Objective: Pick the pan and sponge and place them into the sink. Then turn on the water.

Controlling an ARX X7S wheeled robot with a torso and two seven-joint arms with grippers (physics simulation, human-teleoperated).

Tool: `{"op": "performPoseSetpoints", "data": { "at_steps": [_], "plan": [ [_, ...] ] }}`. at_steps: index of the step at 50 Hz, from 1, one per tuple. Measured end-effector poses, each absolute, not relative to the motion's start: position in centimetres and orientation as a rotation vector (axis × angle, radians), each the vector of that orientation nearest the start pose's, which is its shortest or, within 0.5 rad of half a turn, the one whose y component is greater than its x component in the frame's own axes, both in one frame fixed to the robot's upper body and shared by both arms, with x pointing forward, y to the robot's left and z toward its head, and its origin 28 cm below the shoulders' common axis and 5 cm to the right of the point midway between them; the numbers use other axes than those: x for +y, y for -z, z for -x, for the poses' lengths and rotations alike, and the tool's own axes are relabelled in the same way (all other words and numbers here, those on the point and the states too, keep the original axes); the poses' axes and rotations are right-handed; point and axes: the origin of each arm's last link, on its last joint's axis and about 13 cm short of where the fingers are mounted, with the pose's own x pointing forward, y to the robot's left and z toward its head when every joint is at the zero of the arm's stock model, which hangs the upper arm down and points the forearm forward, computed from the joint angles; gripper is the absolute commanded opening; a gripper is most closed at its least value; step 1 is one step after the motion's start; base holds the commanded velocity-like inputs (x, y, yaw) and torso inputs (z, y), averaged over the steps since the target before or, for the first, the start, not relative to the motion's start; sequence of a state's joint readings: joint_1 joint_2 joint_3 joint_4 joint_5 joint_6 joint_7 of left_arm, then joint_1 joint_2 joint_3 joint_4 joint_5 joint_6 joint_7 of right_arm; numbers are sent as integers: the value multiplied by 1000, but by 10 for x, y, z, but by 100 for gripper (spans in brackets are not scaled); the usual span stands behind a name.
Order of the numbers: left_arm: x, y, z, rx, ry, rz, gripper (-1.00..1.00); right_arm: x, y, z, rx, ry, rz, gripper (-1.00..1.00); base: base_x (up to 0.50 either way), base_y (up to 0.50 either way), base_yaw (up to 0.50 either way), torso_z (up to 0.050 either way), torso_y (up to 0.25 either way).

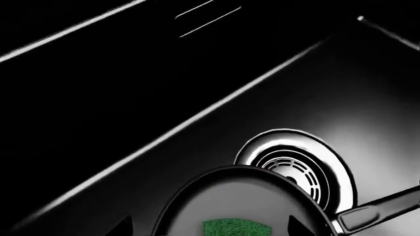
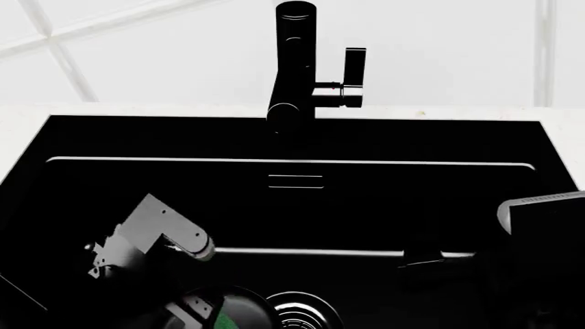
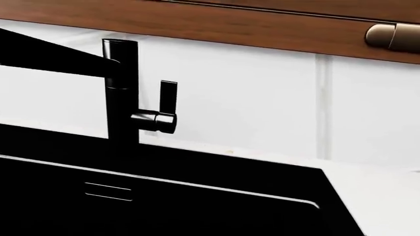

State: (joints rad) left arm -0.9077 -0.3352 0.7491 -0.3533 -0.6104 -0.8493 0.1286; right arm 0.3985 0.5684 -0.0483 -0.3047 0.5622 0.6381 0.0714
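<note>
The black sink [image 2: 137, 199] fills the head view. In the left wrist view the pan [image 1: 196, 196] lies on the sink floor [image 1: 367, 98], partly over the ringed drain [image 1: 295, 164], with its handle [image 1: 387, 206] pointing right. The green sponge [image 1: 236, 229] lies inside the pan. My left gripper [image 1: 211, 227] is open just above it, fingertips well apart on either side of the sponge without touching it. In the head view my left arm [image 2: 151, 236] reaches down to the pan [image 2: 245, 310]. My right gripper [image 2: 422, 258] is a dark shape over the sink. No water stream shows.
The tall black faucet [image 2: 294, 62] with its side lever [image 2: 355, 68] stands behind the sink's back edge; it also shows in the right wrist view [image 3: 120, 93]. The overflow slot [image 2: 295, 181] is in the back wall. White counter [image 3: 380, 196] surrounds the sink.
</note>
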Motion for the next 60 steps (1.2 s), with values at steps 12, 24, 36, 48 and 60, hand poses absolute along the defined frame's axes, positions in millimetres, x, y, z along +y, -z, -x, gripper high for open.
{"op": "performPoseSetpoints", "data": {
  "at_steps": [12, 24, 36, 48, 60],
  "plan": [
    [221, -145, -339, 421, 424, -235, 100, -189, -158, -267, -13, -90, 91, 100, 0, 0, 0, 0, 0],
    [228, -168, -342, 249, 257, -196, 100, -185, -165, -280, -51, -57, 43, 100, 0, 0, 0, 0, 0],
    [235, -177, -334, 123, 131, -163, 100, -183, -169, -290, -56, -22, 17, 100, 0, 0, 0, 0, 0],
    [241, -180, -331, 93, 69, -152, 100, -185, -170, -293, -48, -4, 27, 100, 103, -17, 0, 0, 0],
    [243, -182, -329, 83, 48, -144, 100, -187, -169, -293, -40, 1, 34, 100, 238, -138, 0, 0, 0]
  ]
}}
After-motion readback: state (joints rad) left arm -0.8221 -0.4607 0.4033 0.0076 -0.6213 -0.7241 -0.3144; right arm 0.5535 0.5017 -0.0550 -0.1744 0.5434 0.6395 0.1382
